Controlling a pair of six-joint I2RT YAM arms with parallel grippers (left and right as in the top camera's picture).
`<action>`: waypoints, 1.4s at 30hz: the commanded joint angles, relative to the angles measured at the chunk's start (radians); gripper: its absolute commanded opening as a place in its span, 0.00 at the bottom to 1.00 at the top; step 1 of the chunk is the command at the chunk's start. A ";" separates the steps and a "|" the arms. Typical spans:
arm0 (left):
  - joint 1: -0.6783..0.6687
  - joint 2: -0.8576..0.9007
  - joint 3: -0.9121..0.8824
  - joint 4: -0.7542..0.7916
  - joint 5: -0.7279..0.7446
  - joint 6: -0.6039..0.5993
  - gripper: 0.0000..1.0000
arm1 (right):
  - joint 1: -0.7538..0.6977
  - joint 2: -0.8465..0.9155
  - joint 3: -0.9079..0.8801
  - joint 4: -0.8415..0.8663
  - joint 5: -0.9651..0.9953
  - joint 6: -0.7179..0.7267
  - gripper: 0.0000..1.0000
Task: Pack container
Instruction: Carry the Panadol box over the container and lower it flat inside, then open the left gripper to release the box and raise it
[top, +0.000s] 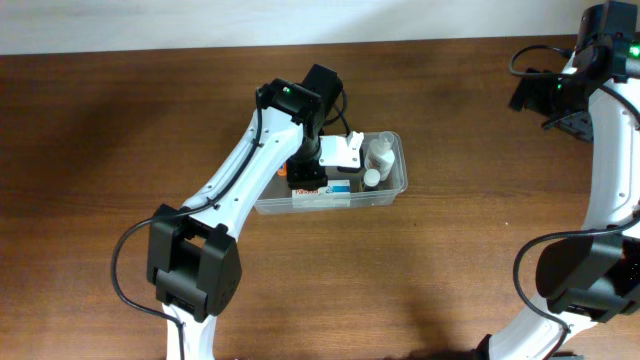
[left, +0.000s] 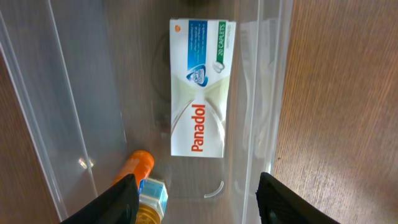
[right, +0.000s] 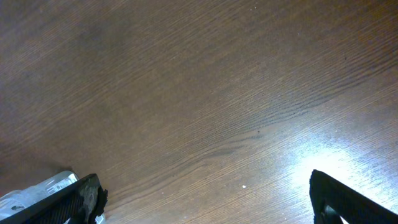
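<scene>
A: On the bench (top: 120, 120), overhead view: where do we locate the container?

B: We locate the container (top: 285, 205) at mid-bench, its long side running left to right. The left arm (top: 245, 160) reaches over it, with the wrist above the tub's middle. A white bottle (top: 380, 155) and a smaller white cap (top: 371, 178) stand at the tub's right end. A flat box (top: 338, 188) lies along the near wall. The right arm (top: 612, 150) is at the far right edge, well apart from the container.

A: Left wrist view: what state do we record for the left end effector?

B: We record the left end effector (left: 198, 183) with its fingers (left: 121, 199) spread apart and nothing held. It hangs above the container's interior. Below it the box, printed "Panadol", lies flat on the tub floor, just beside one clear wall. An orange-capped bottle (left: 140, 165) sits by the finger at the lower left of the view. We cannot tell whether the two touch.

A: Right wrist view?

B: We record the right end effector (right: 204, 183) likewise spread, with nothing between its fingers, over bare wood. A pale glossy item (right: 34, 193) shows at the lower left corner beside one finger. We cannot identify it.
</scene>
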 joint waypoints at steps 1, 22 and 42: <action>0.003 0.012 -0.005 0.002 -0.024 0.014 0.62 | -0.005 -0.028 0.018 0.000 0.009 0.007 0.98; -0.064 0.012 0.448 -0.177 -0.029 -0.560 0.99 | -0.005 -0.028 0.018 0.000 0.009 0.007 0.98; 0.019 -0.206 0.671 -0.373 -0.035 -0.820 0.99 | -0.005 -0.028 0.018 0.000 0.009 0.007 0.98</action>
